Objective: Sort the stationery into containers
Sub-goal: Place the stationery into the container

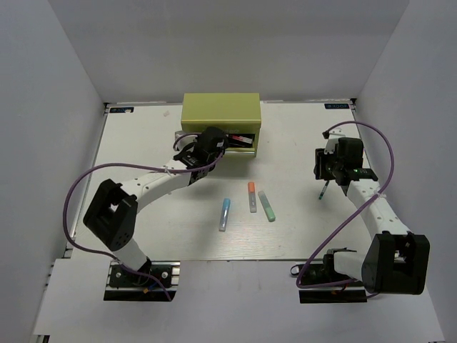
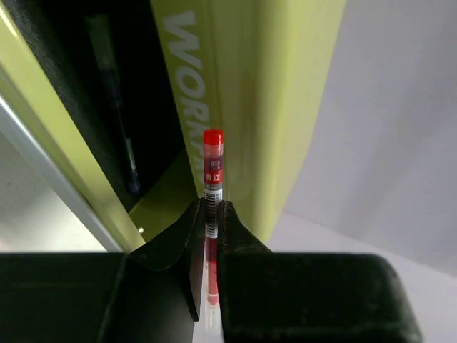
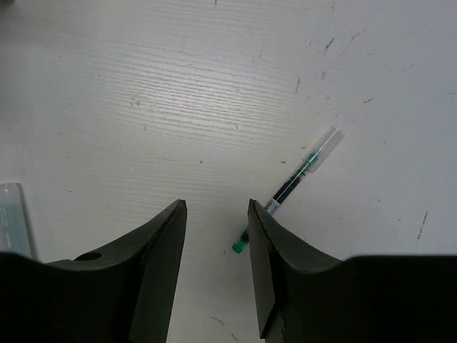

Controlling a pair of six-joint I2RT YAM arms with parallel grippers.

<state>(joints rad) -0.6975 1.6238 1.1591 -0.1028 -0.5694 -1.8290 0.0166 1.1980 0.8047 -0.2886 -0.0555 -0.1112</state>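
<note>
**Step in hand: red pen delivery to the drawer**

**Left arm.** The left pincer (image 2: 212, 206) is pressed together on the red pen (image 2: 212, 161), pinching it at mid-barrel. The red plug end points away from the wrist, toward the chest (image 2: 285, 86). The chest stands at 12 o'clock on the worktop (image 3: 143, 71). Its open drawer (image 2: 78, 150) lies just at 10 o'clock of the pen tip in the left wrist view, and a dark pen is already inside. The red pen appears to be in front of the chest face, already over the drawer cavity.

**Right arm.** The right pincer (image 3: 216, 207) is spread and holds nothing. It hovers at 3 o'clock on the worktop. The thin pen (image 3: 293, 182), with a dark barrel and a green tip, lies flat beneath the right finger, its green tip showing in the gap.

**Remaining items.** The blue pen (image 1: 225, 213), orange marker (image 1: 252, 196) and mint marker (image 1: 266, 206) lie side by side at the worktop centre, unsorted.

**Next move, requirements (judgement).**
1. Left arm: release the red pen over the drawer opening so that it falls inside.
2. Right arm: move sideways toward 3 o'clock to bring the thin pen between the fingers, turn the wrist so that the fingers cross the barrel, descend, then close.
3. Risk: a thin barrel may roll if one finger touches first.
</note>
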